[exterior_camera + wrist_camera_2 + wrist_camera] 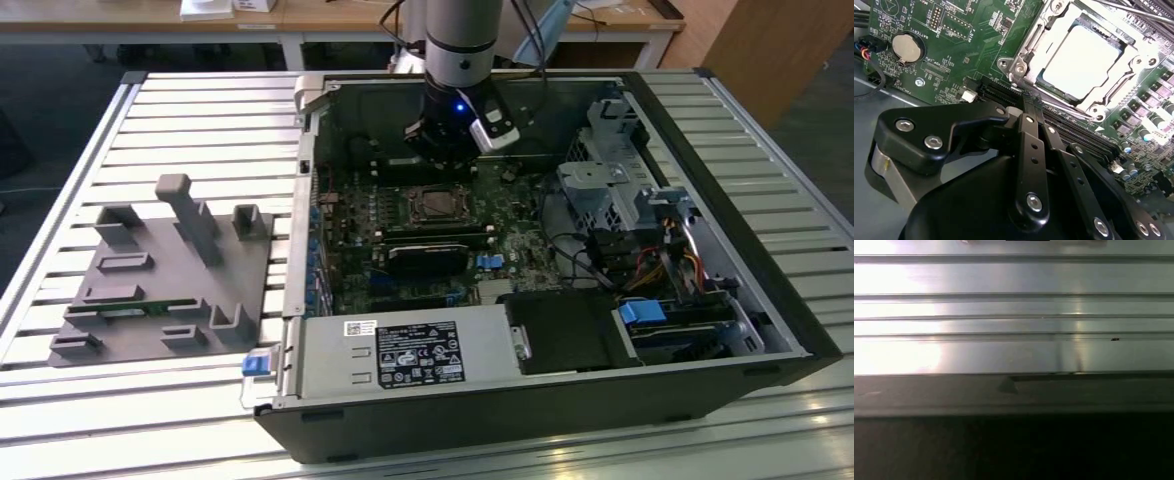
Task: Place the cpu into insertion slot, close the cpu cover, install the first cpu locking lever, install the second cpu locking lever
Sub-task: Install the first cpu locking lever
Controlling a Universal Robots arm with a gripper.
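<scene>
cpu point(1080, 60) sits flat in the slot point(1134, 47), square so no real long axis, metal top facing up | cover point(1029, 42) is down around it | gripper point(1029, 107) hangs just beside the socket, fingers together, holding nothing | exterior view gives the open case point(747, 300) on the slatted worktop point(200, 110)

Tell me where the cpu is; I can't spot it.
In the second wrist view the cpu sits in the insertion slot on the motherboard, beyond the gripper.
</scene>
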